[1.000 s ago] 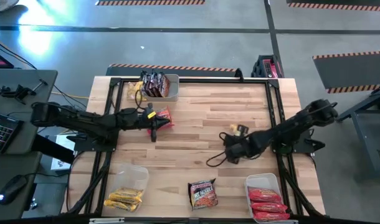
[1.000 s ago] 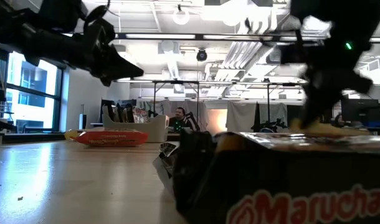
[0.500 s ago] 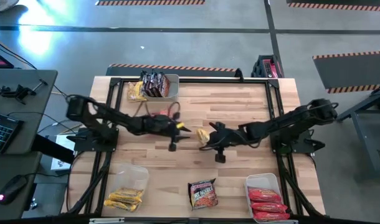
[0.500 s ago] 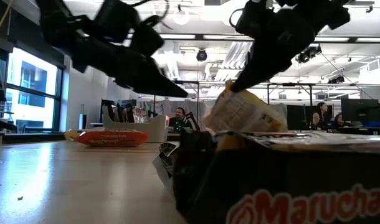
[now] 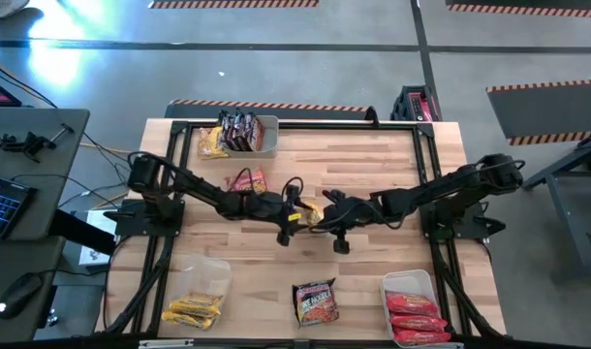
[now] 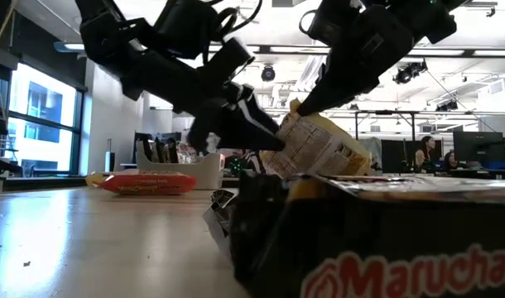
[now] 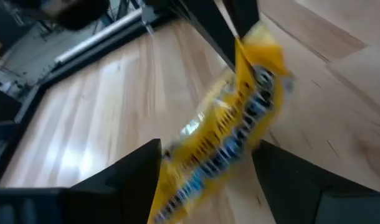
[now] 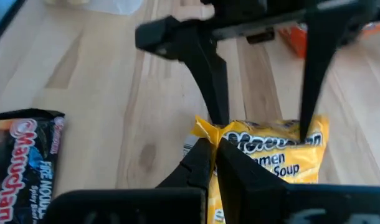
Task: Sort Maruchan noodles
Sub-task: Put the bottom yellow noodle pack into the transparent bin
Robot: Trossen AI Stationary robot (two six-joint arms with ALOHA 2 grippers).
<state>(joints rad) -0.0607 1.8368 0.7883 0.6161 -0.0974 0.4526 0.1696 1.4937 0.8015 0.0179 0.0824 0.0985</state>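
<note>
A yellow Maruchan noodle packet (image 6: 319,151) hangs over the middle of the table (image 5: 392,165), with my right gripper (image 8: 213,146) shut on it. My left gripper (image 7: 209,180) has come in from the table's left. It is open, with one finger (image 8: 210,74) on each side of the packet's lower part (image 7: 202,158). A red packet (image 5: 246,180) lies flat on the table behind the left gripper (image 5: 294,209). A dark packet (image 5: 316,301) lies near the front edge. My right gripper pinches the yellow packet's crimped upper end (image 8: 205,129) between its two fingers. The fingers slant down at it from the table's right. The packet hangs tilted below them; the dark packet in front hides its lower end in the low view. My left gripper: whether its fingers touch the packet, I cannot tell.
A clear bin (image 5: 412,286) with red packets stands at the front right. A bin (image 5: 266,136) with dark packets stands at the far edge, a yellow packet (image 5: 210,143) beside it. Yellow packets (image 5: 193,309) lie in a clear bin (image 5: 208,273) at the front left.
My right gripper has carried the yellow packet up and toward the table's left, to the middle, then held still. My left gripper has gone from over the red packet toward the table's right, rolled, sunk a little and opened around the hanging packet.
</note>
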